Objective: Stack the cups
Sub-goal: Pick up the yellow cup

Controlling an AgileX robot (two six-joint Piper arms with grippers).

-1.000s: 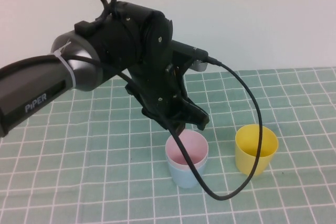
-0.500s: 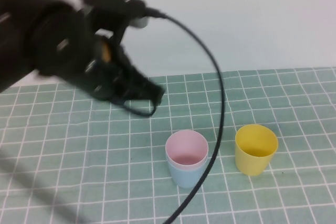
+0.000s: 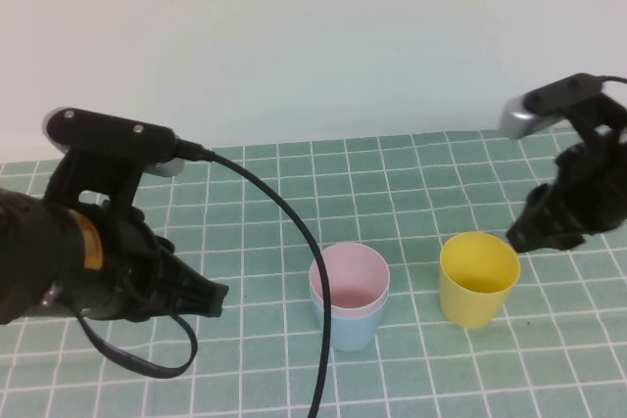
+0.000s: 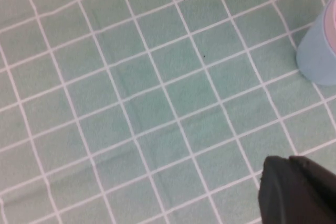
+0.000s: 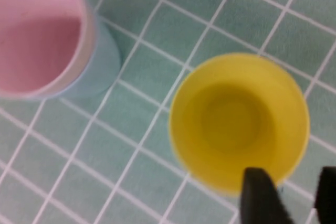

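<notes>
Pink plastic showed at the middle of the table (image 3: 245, 242), where the pink cup (image 3: 349, 277) sat nested inside the light blue cup (image 3: 351, 330), its rim standing a little above the blue one's rim and only the blue cup's lower wall showing beneath. At about three o'clock from that pair, close by but apart from it, the yellow cup (image 3: 478, 279) stood upright and alone on the green checked tablecloth (image 3: 255, 183), its mouth open upward. The left gripper (image 3: 201, 298) hung high over the cloth at about nine o'clock from the stacked pair, well apart from it, with its jaws pressed together and holding nothing; a black cable (image 3: 294, 271) swept from the arm's wrist camera (image 3: 113, 134) across the front of the nested cups and off the near edge. In the left wrist view only one dark tip of that gripper (image 4: 296, 192) showed over bare cloth, with the blue cup's side (image 4: 319, 56) at the edge. The right gripper (image 3: 534, 235) hovered at about two o'clock from the yellow cup, just beside its far rim. In the right wrist view its two dark fingertips (image 5: 262, 195) stood spread with a gap between them, near the yellow cup's rim (image 5: 239, 124), and gripped nothing. That same view showed the pink-in-blue pair (image 5: 39, 40) beside the yellow cup, not touching it.
</notes>
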